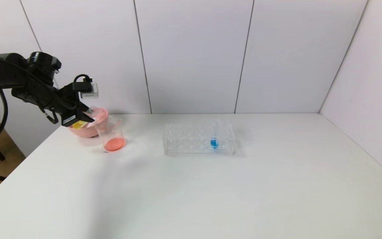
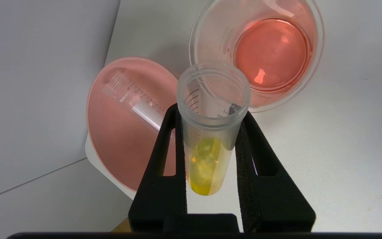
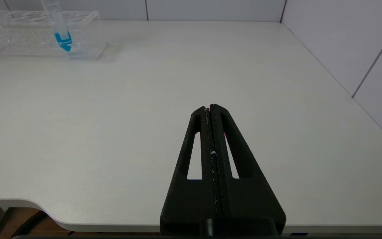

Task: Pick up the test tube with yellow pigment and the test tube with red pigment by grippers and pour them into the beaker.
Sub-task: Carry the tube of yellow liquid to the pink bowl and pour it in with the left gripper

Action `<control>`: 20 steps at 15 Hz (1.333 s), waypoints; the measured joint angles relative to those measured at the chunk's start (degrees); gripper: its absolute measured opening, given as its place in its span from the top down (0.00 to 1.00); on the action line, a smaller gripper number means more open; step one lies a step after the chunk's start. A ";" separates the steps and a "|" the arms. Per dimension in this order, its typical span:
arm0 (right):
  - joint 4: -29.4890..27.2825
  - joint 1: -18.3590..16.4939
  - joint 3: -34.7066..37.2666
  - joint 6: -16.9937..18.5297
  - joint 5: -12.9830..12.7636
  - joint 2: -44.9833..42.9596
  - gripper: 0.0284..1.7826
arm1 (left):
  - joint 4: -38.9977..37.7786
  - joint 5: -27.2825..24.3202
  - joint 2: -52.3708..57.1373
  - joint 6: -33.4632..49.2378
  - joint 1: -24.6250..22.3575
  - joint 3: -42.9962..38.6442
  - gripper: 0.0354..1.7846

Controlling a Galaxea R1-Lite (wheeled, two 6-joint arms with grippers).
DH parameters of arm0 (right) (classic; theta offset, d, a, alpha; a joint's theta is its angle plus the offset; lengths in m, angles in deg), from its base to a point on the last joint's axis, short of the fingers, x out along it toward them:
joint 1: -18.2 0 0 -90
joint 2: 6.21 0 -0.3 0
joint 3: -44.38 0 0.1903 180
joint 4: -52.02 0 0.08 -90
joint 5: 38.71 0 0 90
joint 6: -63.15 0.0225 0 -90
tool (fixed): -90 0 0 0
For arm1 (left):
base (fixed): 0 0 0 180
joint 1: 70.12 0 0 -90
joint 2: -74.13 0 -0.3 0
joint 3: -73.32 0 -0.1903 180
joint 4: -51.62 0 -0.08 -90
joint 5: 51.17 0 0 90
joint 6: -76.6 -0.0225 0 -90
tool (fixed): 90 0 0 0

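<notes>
- left gripper is up over the far left corner of the tabletop, fingers clamped tight on the test tube with yellow pigment
- that tube is tilted, open mouth toward the beaker. In the left wrist view the yellow liquid sits down at the rounded end, none at the mouth
- the beaker stands on the tabletop near the far left corner, just in front of and beside the pink bowl, with a shallow layer of orange-red liquid across its bottom
- the pink bowl is right at the table's far left corner. In the left wrist view there's a clear tube with printed marks lying inside it, looks empty. Could be the red one, but I can't tell for sure
- clear tube rack is at about the middle of the far edge of the tabletop, well apart from the beaker, with the blue tube standing upright in a hole toward its right end
- right gripper doesn't show in the head view. Its own wrist camera has it near the front edge of the tabletop, fingers pressed together, nothing between them
</notes>
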 joint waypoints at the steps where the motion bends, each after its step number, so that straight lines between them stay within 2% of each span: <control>1: 0.00 0.00 0.00 0.00 0.00 0.00 0.95 | -0.10 -0.02 0.02 0.95 0.11 0.00 0.77; 11: 0.02 0.00 0.00 0.00 0.00 0.00 0.95 | -0.55 4.30 0.79 2.13 0.16 0.09 0.77; 20: 0.02 0.00 0.00 -0.02 0.02 0.00 0.95 | -0.46 4.60 1.29 2.79 0.68 0.09 0.77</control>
